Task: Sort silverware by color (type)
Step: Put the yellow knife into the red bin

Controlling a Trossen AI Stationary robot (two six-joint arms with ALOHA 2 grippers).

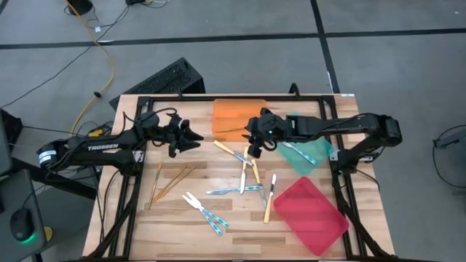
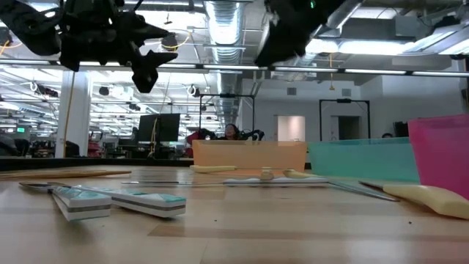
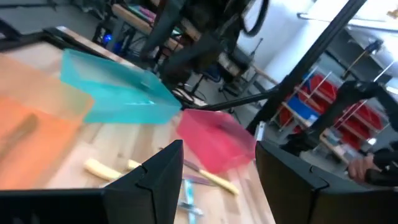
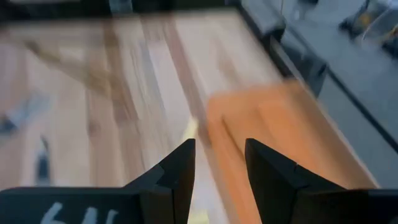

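Above silverware (image 1: 244,180), both empty hands.

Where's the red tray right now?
High view: the red tray lies at the table's near right corner, below the teal tray, right of a yellow-handled utensil.

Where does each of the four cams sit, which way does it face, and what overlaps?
High: above the table, looking straight down; both arms show, left gripper and right gripper over the wooden table.
Low: at tabletop height, looking level across into the room; both arms enter from above.
Left wrist: on the left arm, facing the teal tray and red tray; own open fingers in frame.
Right wrist: on the right arm, facing down at the orange tray; own fingers parted, empty.
Shared: orange tray appears in all four.
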